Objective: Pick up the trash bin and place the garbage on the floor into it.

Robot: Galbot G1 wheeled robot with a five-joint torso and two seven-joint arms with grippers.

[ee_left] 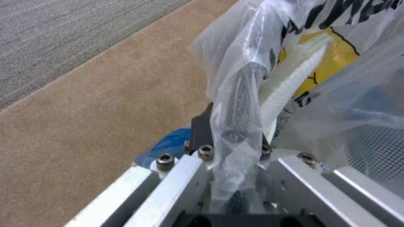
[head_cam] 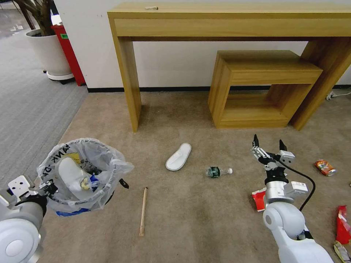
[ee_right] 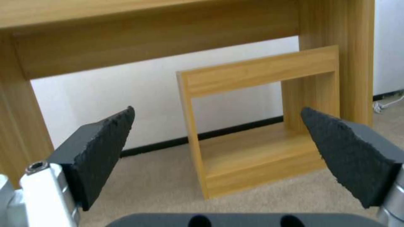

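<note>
Clearly, the left gripper (ee_left: 235, 148) pinches the bin (head_cam: 82, 175) rim, its bag lettering only partly legible. Right gripper (head_cam: 268, 144) spread wide, empty, above the carpet (head_cam: 190, 212).

On the tan floor (head_cam: 182, 219) in front of me lie a white slipper (head_cam: 178, 156), a squashed bottle (head_cam: 218, 171), a wooden stick (head_cam: 143, 211), an orange can (head_cam: 325, 167) and red wrappers (head_cam: 343, 224).

Office-type interior, carpeted.
Wooden console table (head_cam: 234, 22) against white wall (head_cam: 175, 62), potted plant (head_cam: 45, 40), grey ribbed carpet (head_cam: 25, 106) adjoining beige floor (head_cam: 182, 219).
</note>
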